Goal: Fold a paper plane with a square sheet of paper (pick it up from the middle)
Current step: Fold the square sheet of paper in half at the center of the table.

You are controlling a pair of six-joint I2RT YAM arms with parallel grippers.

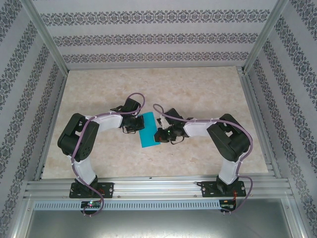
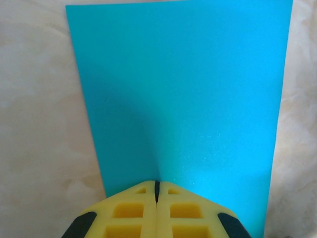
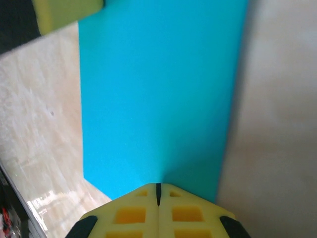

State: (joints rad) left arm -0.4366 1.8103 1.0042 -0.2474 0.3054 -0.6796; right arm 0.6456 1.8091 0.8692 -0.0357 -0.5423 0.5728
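The square sheet of paper (image 1: 148,130) is plain teal-blue and sits between my two grippers over the middle of the table. My left gripper (image 1: 135,125) is at its left edge and my right gripper (image 1: 161,135) at its right edge. In the left wrist view the yellow fingers meet at the near edge of the sheet (image 2: 183,94), the left gripper (image 2: 157,182) shut on it, and a soft bend runs up the paper from the jaw line. The right gripper (image 3: 158,185) is likewise shut on the sheet (image 3: 158,94), with the same shading split rising from its tips.
The table (image 1: 198,89) is pale marble-patterned, with metal rails along the near edge (image 1: 158,188) and patterned walls round the other sides. A yellow finger of the left gripper (image 3: 67,15) shows at the far left corner of the right wrist view.
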